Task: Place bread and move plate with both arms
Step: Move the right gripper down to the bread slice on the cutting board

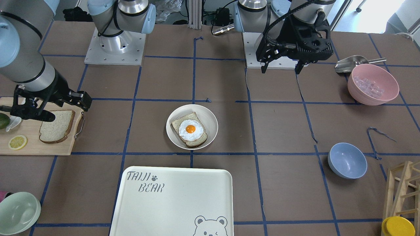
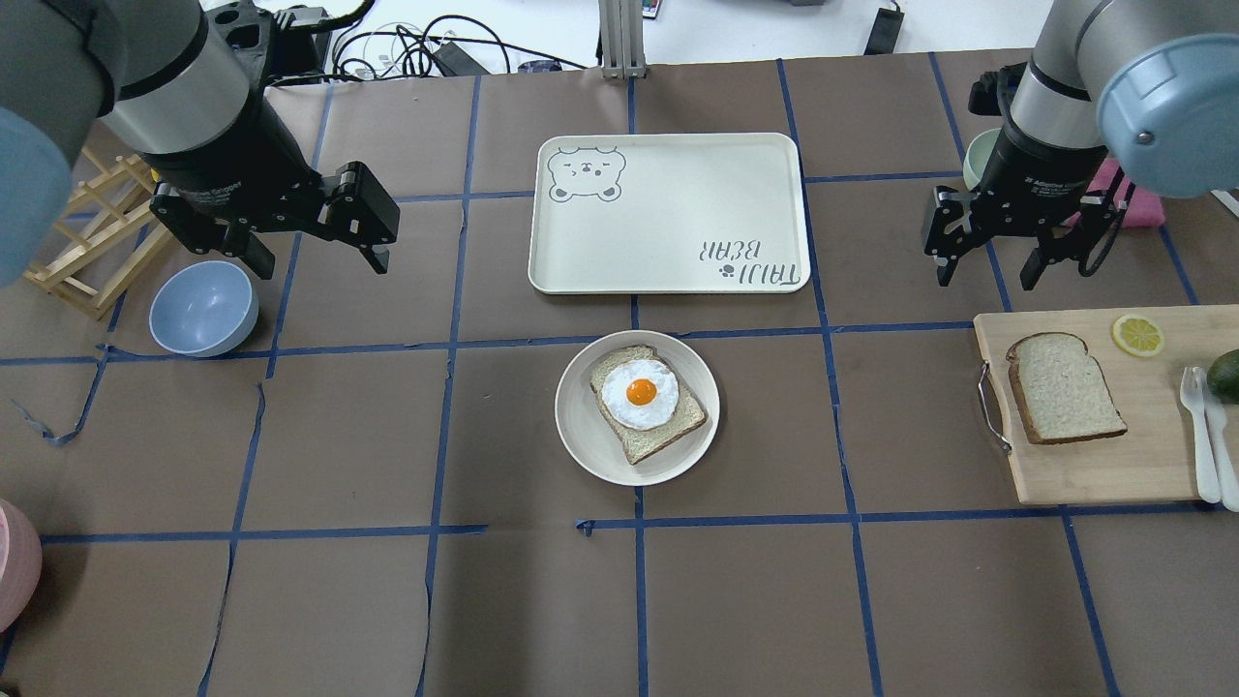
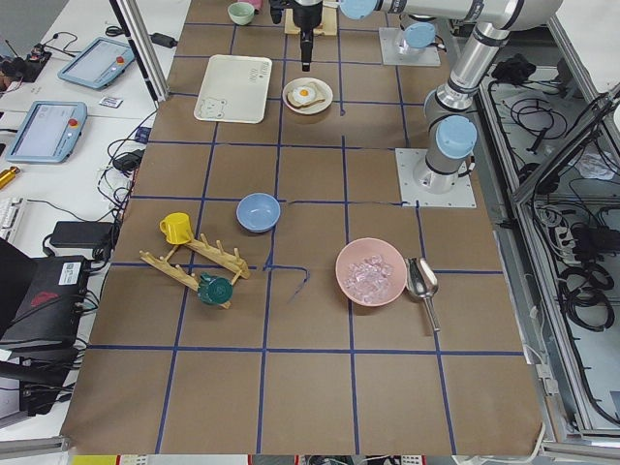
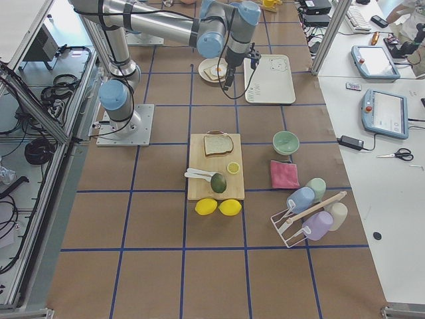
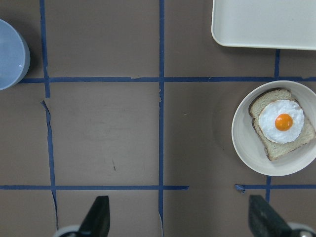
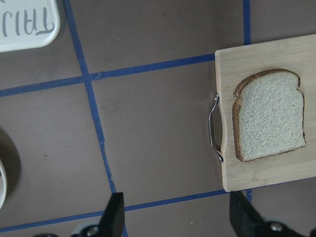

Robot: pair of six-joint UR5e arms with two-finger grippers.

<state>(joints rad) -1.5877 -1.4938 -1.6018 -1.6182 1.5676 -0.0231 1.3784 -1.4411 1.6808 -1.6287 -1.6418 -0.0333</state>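
Observation:
The plain bread slice (image 2: 1063,387) lies flat on a wooden cutting board (image 2: 1152,465) at the table's right; it also shows in the right wrist view (image 6: 269,115) and the front view (image 1: 56,126). The round cream plate (image 2: 581,431) sits at the table's middle and holds a slice topped with a fried egg (image 2: 641,395). My right gripper (image 2: 984,279) is open and empty, hovering beyond the board's far left corner. My left gripper (image 2: 319,261) is open and empty, high over the left half, well left of the plate (image 5: 242,143).
A large cream tray with bear print (image 2: 668,242) lies beyond the plate. A blue bowl (image 2: 203,308) and a wooden rack (image 2: 87,242) are at the far left. The board also holds a lemon slice (image 2: 1137,335), white cutlery (image 2: 1205,436) and an avocado (image 2: 1224,373). A pink bowl (image 1: 373,84) is near the left base.

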